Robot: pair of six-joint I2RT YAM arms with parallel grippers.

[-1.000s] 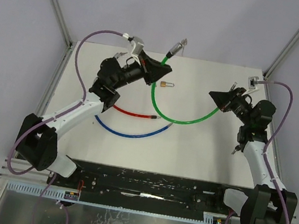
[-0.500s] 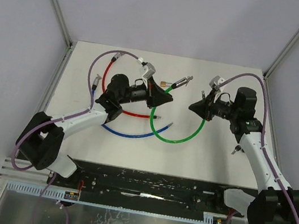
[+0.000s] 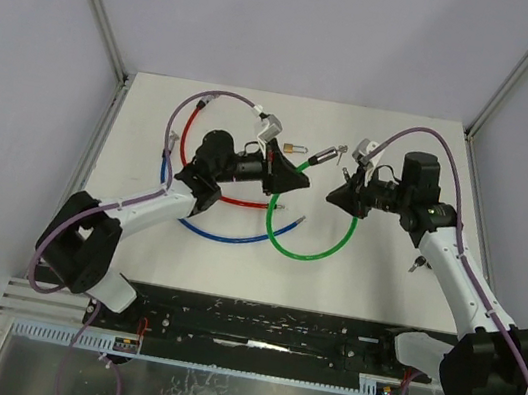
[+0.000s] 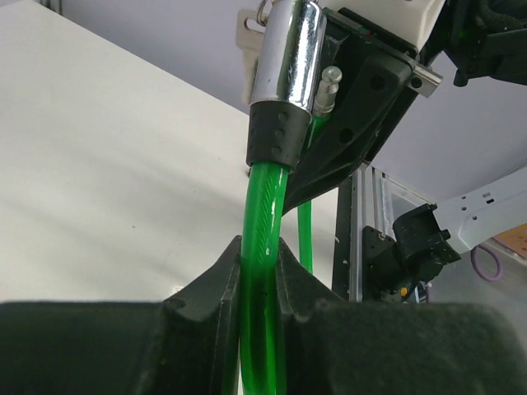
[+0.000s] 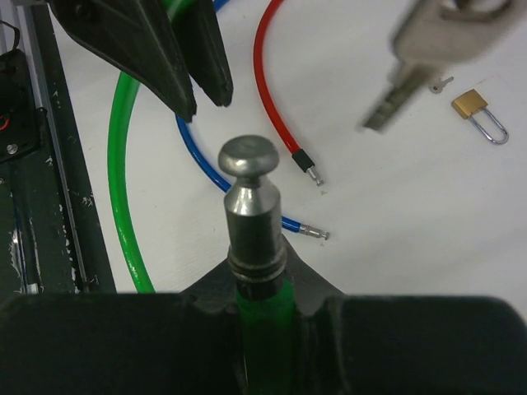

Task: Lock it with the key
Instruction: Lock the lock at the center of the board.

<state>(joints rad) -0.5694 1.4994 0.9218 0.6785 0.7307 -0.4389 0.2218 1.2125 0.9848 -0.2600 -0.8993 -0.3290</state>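
The left end effector point(image 3: 298, 178) is closed narrowly around the green cable lock point(image 3: 305, 256), pinching the cable just below its chrome lock barrel point(image 4: 284, 58). The barrel stands out past the fingertips. In the overhead view it lies just to the far right of them.

The right end effector point(image 3: 335, 197) faces the left one at the middle of the desk point(image 3: 384, 268). It is also clamped narrowly on the green cable, at the other end. The metal locking pin point(image 5: 249, 193) rises straight out between its fingers. In the left wrist view the pin sits just beside the barrel, not inside it.

A key point(image 5: 420, 49) hangs by the barrel, blurred in the right wrist view. The cable's loop sags toward the near side between the two end effectors.

A small brass padlock point(image 3: 295, 149) lies on the desk just beyond the left end effector. A red cable point(image 3: 188, 129) curls at the far left, and a blue cable point(image 3: 227, 238) lies nearer.

A second ago the end effectors were well apart, the left one farther back and the right one out to the right. They have since come together. The green loop has narrowed, and the red cable has come into view at the far left.
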